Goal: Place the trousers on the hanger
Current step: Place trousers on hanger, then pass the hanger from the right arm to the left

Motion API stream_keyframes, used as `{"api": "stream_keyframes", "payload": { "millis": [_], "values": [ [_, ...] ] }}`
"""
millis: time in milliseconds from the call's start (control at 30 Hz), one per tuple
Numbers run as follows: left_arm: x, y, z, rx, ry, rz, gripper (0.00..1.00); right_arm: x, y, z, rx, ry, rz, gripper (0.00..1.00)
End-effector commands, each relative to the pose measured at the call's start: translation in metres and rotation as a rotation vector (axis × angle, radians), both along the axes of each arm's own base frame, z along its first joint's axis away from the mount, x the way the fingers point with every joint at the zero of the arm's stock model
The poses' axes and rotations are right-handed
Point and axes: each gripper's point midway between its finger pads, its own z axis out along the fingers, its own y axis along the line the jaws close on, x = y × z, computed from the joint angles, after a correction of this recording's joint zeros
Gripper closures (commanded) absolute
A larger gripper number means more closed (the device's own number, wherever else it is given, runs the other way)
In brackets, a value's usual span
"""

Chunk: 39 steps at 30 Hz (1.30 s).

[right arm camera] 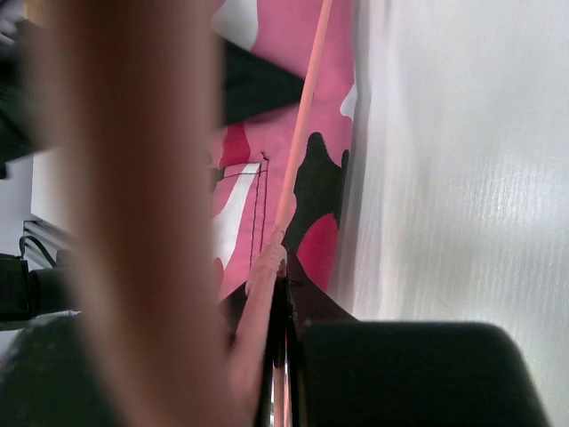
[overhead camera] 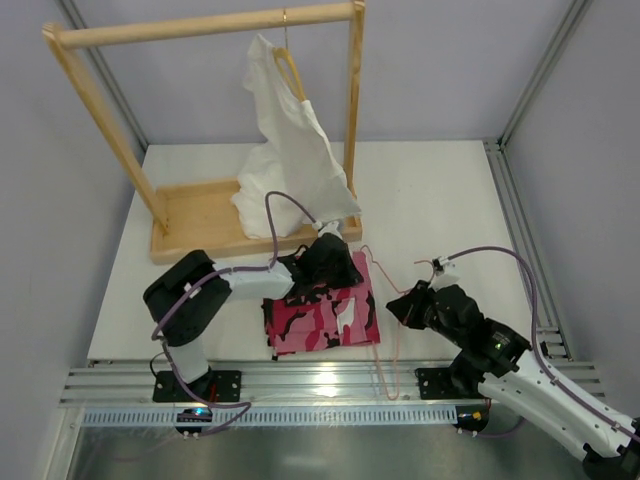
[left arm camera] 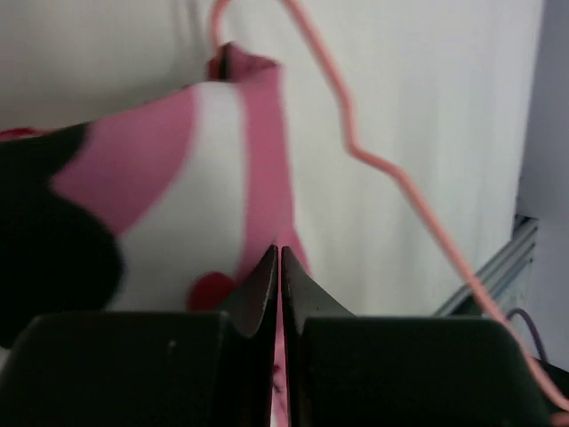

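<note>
The trousers (overhead camera: 320, 315), in pink, white and black camouflage, lie folded on the white table near its front edge. My left gripper (overhead camera: 335, 262) sits at their far edge, shut on a fold of the cloth; its wrist view shows the jaws (left arm camera: 276, 253) closed on pink fabric of the trousers (left arm camera: 178, 205). The thin pink hanger (overhead camera: 397, 330) lies along the trousers' right side. My right gripper (overhead camera: 405, 305) is shut on its wire. In the right wrist view the jaws (right arm camera: 284, 267) pinch the hanger wire (right arm camera: 307, 116) over the trousers (right arm camera: 311, 178). The hanger also shows in the left wrist view (left arm camera: 391, 169).
A wooden clothes rack (overhead camera: 200, 25) on a wooden base (overhead camera: 195, 225) stands at the back left, with a white garment (overhead camera: 290, 160) on a tan hanger (overhead camera: 290, 70). Aluminium rails (overhead camera: 330, 385) run along the near edge. A frame post (overhead camera: 540, 70) rises at the right.
</note>
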Motion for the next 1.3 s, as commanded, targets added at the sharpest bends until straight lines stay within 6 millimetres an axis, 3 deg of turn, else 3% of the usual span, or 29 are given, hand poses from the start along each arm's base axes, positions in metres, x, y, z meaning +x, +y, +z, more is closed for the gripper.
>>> {"api": "stream_keyframes", "payload": {
  "millis": [0, 100, 267, 433, 533, 567, 633, 667, 800, 833, 967, 1133, 1267],
  "values": [
    [-0.005, 0.027, -0.061, 0.063, 0.07, 0.117, 1.0, 0.007, -0.003, 0.018, 0.037, -0.053, -0.038, 0.96],
    [-0.009, 0.033, -0.074, 0.074, 0.091, 0.131, 1.0, 0.008, -0.005, 0.021, 0.037, -0.071, -0.049, 0.96],
    [-0.004, 0.043, -0.051, 0.121, 0.046, 0.143, 1.0, 0.008, -0.002, 0.022, 0.05, -0.068, -0.039, 0.96],
    [-0.008, 0.04, 0.01, 0.067, -0.013, 0.087, 0.98, 0.01, 0.0, 0.034, 0.061, -0.113, -0.023, 0.96],
    [-0.015, 0.053, 0.045, 0.053, -0.043, 0.09, 0.9, 0.015, -0.001, 0.056, 0.047, -0.153, -0.027, 0.96],
    [-0.016, 0.054, 0.056, 0.045, -0.05, 0.091, 0.84, 0.017, -0.002, 0.078, 0.049, -0.195, -0.02, 0.96],
    [-0.023, 0.065, 0.071, 0.048, -0.043, 0.101, 0.76, 0.019, 0.002, 0.088, 0.02, -0.203, 0.003, 0.96],
    [-0.025, 0.068, 0.077, 0.044, -0.042, 0.105, 0.73, 0.021, 0.004, 0.105, 0.016, -0.241, 0.025, 0.96],
    [-0.035, 0.072, 0.114, -0.039, -0.1, 0.066, 0.69, 0.022, 0.013, 0.124, 0.003, -0.264, 0.076, 0.96],
    [-0.04, 0.071, 0.133, -0.088, -0.136, 0.033, 0.69, 0.021, 0.015, 0.127, 0.011, -0.265, 0.091, 0.96],
    [-0.049, 0.078, 0.179, -0.19, -0.223, 0.011, 0.58, 0.018, 0.024, 0.161, 0.07, -0.311, 0.13, 0.96],
    [-0.049, 0.091, 0.223, -0.243, -0.298, 0.04, 0.48, 0.005, 0.037, 0.193, 0.123, -0.359, 0.237, 0.96],
    [-0.058, 0.085, 0.239, -0.274, -0.283, -0.011, 0.46, -0.008, 0.051, 0.206, 0.209, -0.379, 0.328, 0.96]
  ]
}}
